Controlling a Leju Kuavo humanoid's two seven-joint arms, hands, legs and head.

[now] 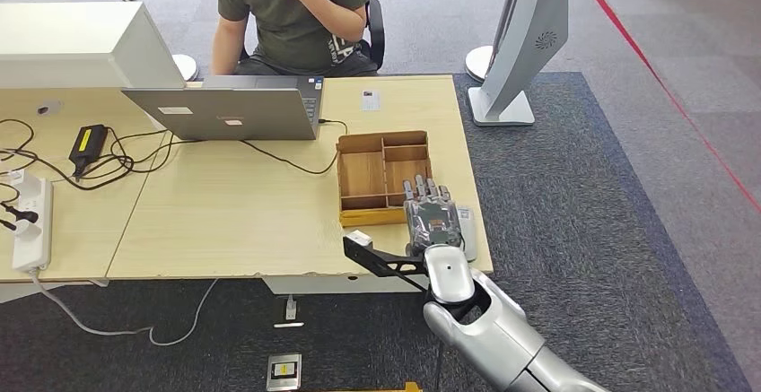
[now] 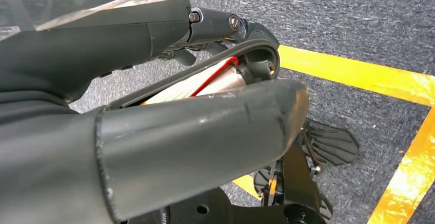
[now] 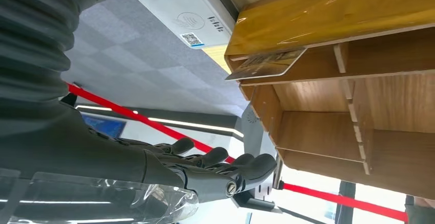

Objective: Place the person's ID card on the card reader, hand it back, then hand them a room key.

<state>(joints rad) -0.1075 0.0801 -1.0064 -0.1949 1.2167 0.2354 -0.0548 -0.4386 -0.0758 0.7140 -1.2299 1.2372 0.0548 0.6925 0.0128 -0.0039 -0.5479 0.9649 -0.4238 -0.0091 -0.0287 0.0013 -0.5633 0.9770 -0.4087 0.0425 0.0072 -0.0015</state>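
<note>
The right hand (image 1: 434,216) hovered over the near right corner of the tabletop (image 1: 233,213), fingers stretched out, slightly apart and holding nothing, their tips reaching the front wall of the wooden tray (image 1: 384,175). It hid most of the white card reader (image 1: 467,230), of which a strip showed beside the palm. From the right wrist view the reader (image 3: 184,16) lay just beside the tray (image 3: 359,80), and a card (image 3: 264,64) stood tilted in the tray's front compartment, its print too blurred to read — whether ID card or room key I could not tell. The left hand (image 2: 169,137) hung over dark carpet with yellow floor lines; its fingers were too close and cut off to tell whether they were together or apart. A person (image 1: 292,11) sat behind an open laptop (image 1: 233,109) across the pale wood tabletop, head cut off by the frame. Cables and a power strip (image 1: 31,222) lay at the left — grey carpet around.
</note>
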